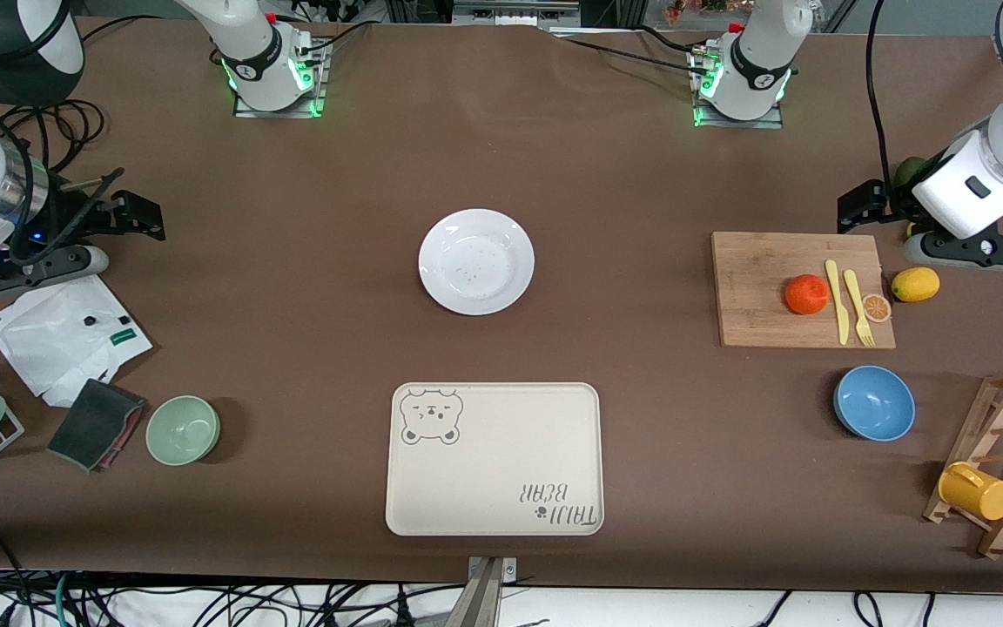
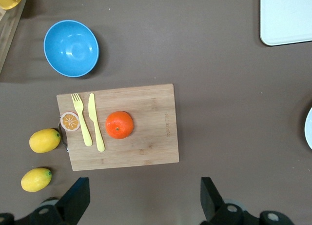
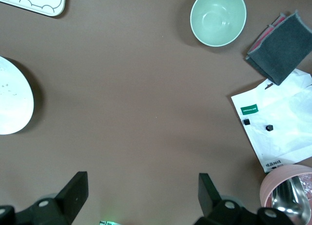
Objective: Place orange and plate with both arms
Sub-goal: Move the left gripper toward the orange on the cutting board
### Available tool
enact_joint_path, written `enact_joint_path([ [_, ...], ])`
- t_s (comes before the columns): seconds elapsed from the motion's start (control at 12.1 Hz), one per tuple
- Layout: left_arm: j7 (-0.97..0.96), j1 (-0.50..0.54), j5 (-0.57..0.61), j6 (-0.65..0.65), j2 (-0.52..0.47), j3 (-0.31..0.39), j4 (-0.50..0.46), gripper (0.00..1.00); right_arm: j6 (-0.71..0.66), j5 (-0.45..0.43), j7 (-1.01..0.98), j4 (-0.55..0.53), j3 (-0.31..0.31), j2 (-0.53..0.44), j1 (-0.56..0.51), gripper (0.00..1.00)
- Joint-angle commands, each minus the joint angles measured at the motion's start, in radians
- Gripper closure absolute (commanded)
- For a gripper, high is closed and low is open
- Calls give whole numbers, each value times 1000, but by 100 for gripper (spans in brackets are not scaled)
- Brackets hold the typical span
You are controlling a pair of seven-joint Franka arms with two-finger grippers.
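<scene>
With both grippers [image 2: 141, 200] [image 3: 141, 198] hanging open and empty, the orange [image 1: 807, 294] is sitting on the cutting board [image 1: 754, 261] while the plate [image 1: 476, 261] is lying toward the bases from the bear tray [image 1: 494, 459], awaiting pickup.

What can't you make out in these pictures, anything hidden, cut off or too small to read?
- Plate: the right wrist view's edge cuts it off.
- Tray: only a corner shows in the left wrist view.
- Second lemon: in the front view the left gripper mostly hides it.
- Small print on the white bag: too small to read.
- Pink cup: cut off by the right wrist view's corner.
</scene>
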Motion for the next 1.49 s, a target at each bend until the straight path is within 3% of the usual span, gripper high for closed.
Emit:
enact_joint_path([
  [0.0,9,2,27,-24,14,-4,33,0,-20,2,6,17,1,-2,-6,0],
  [1.4,16,8,27,-56,49,1,13,0,-21,-2,-2,19,6,-7,2,0],
])
